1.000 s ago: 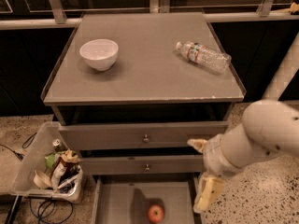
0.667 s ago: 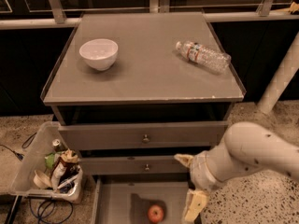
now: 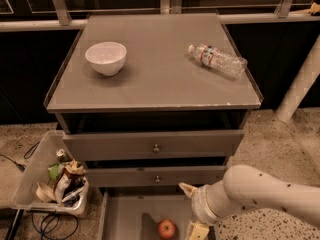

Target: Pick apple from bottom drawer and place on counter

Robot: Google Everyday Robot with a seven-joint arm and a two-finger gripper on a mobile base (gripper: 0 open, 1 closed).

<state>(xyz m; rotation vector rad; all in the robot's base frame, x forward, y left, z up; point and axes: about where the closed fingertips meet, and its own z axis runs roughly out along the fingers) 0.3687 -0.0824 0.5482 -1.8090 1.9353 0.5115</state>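
The gripper (image 3: 191,210), fingers (image 3: 187,188) apart, hangs beside the apple (image 3: 167,228) in the bottom drawer (image 3: 125,215). It should straddle it squarely.

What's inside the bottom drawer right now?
The apple lies on the grey floor of the bottom drawer. The gripper, jaws open, hangs just right of the apple and covers the drawer's right side. The drawer's front runs out of view.

A white bowl (image 3: 106,58) is being displayed upright, a plastic water bottle (image 3: 217,60) is being displayed on its side well apart from it, and assorted clutter (image 3: 66,180) is being held in a floor bin (image 3: 33,173).
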